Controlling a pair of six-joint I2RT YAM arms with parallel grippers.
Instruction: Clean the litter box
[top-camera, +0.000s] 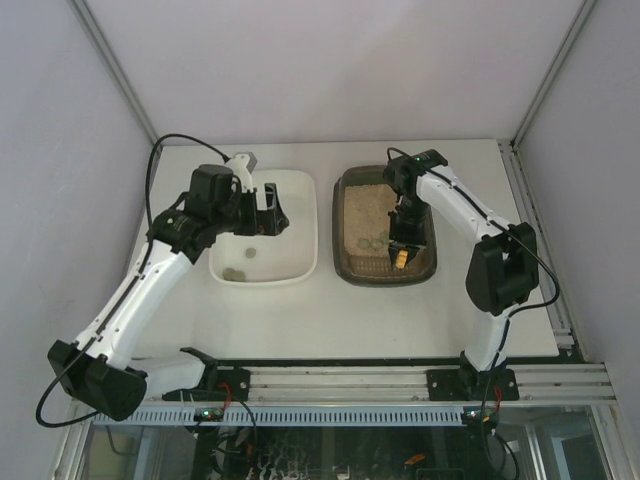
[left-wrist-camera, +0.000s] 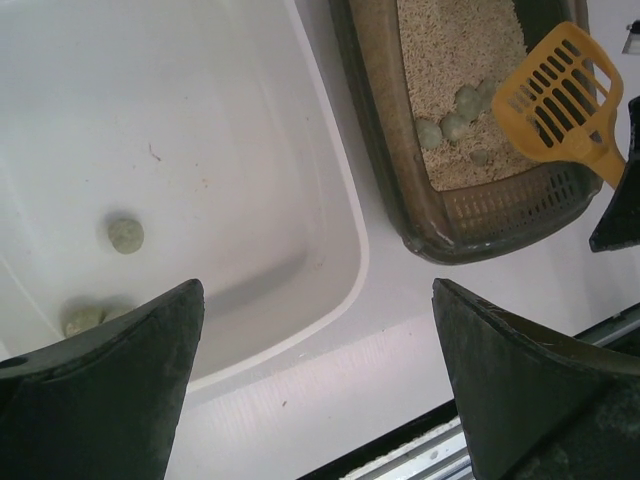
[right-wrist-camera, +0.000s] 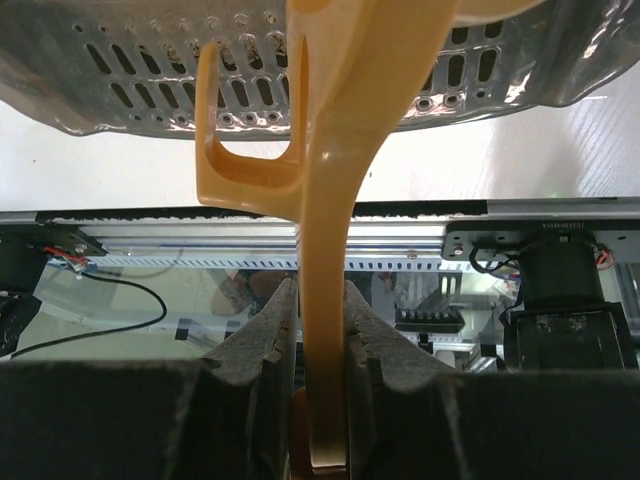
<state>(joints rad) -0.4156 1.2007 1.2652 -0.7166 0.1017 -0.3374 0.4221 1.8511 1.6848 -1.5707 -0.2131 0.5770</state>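
From above I see the litter box (top-camera: 385, 276) right of the white tub (top-camera: 300, 200), beige litter (top-camera: 368, 205) inside; my left gripper (top-camera: 270, 218) hangs spread wide over the tub, my right gripper (top-camera: 404, 242) over the box. Left wrist: three greenish clumps (left-wrist-camera: 126, 235) in the tub, several more on the litter beside the yellow scoop (left-wrist-camera: 555, 95); right wrist: fingers (right-wrist-camera: 262, 340) clamped on the scoop's handle.

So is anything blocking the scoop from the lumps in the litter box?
Nothing visible is. The right gripper holds the yellow scoop over the litter box, and the greenish lumps lie uncovered right beside the scoop's slotted end.
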